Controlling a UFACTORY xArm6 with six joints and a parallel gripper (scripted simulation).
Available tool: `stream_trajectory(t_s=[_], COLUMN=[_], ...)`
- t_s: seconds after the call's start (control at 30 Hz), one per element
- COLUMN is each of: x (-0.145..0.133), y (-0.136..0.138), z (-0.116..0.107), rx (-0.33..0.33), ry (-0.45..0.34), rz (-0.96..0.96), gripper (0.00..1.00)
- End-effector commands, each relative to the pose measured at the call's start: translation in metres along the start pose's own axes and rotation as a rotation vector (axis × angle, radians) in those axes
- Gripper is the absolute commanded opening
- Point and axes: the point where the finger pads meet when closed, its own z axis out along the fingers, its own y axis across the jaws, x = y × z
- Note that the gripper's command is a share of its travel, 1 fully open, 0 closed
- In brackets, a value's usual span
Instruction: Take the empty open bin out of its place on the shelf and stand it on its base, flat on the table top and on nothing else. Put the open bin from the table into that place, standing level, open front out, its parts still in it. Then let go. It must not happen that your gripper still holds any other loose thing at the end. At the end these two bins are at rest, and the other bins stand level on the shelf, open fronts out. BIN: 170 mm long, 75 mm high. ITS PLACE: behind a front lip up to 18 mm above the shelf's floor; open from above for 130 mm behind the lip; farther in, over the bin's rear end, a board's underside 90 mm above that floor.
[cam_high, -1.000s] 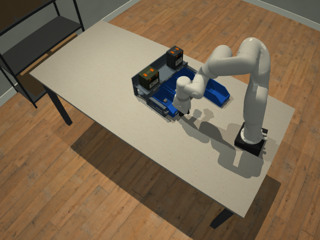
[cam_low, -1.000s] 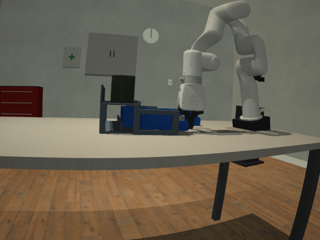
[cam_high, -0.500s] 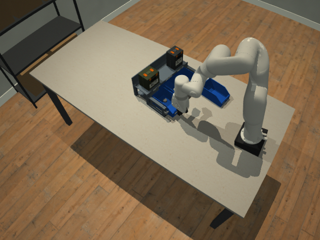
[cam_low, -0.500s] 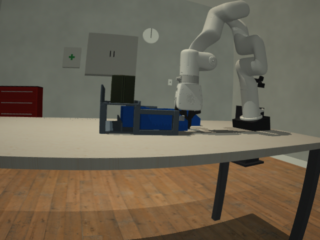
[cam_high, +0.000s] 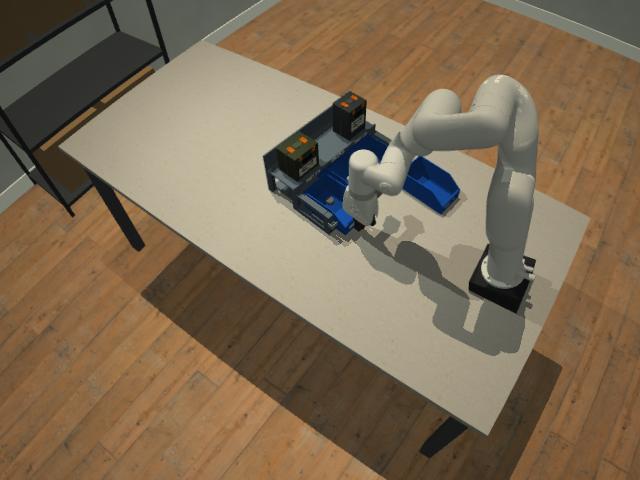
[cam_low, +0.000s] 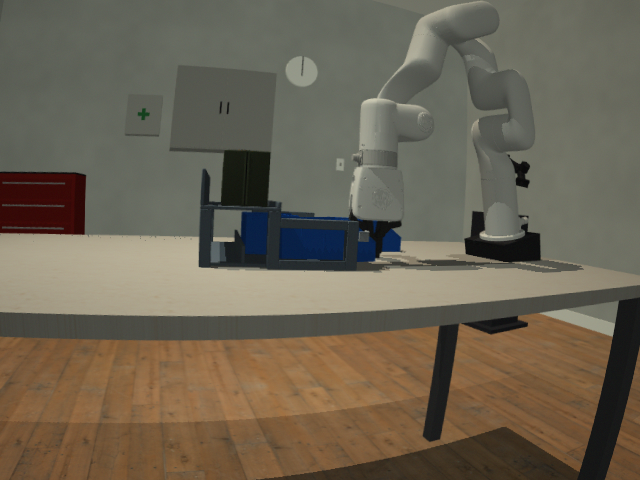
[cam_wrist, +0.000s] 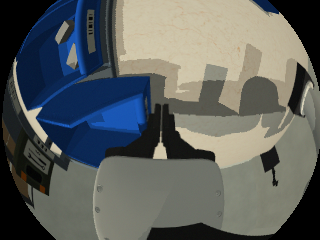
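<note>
A dark grey shelf (cam_high: 272, 160) (cam_low: 351, 242) stands on the table (cam_high: 206, 118) (cam_wrist: 200, 34) and holds blue open bins. My gripper (cam_high: 362, 225) (cam_low: 379, 241) (cam_wrist: 161, 112) is shut with nothing between its fingers. It hangs low at the shelf's front, its tips right beside the front end of a blue bin (cam_high: 337, 225) (cam_low: 310, 242) (cam_wrist: 100, 114) that juts a little past the shelf's front. The arm hides most of that bin. A neighbouring bin (cam_high: 319, 192) (cam_wrist: 56, 54) on the shelf holds small grey parts. Another blue bin (cam_high: 433, 187) (cam_low: 395, 240) stands on the table right of the shelf; it looks empty.
Two dark boxes with orange marks (cam_high: 298, 155) (cam_high: 349, 114) (cam_low: 245, 178) stand on the shelf's top board. The arm's base (cam_high: 500, 286) (cam_low: 502, 245) is at the table's right end. A black rack (cam_high: 77, 82) stands off the table's far left corner.
</note>
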Motion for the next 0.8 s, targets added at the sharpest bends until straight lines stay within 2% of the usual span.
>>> stream_trajectory(t_s=[0.0, 0.77], x=[-0.001, -0.001], y=[-0.002, -0.023], z=[-0.001, -0.001], rx=[0.004, 0.004], ry=[-0.001, -0.001], rz=[0.0, 0.0], gripper=[0.0, 0.0])
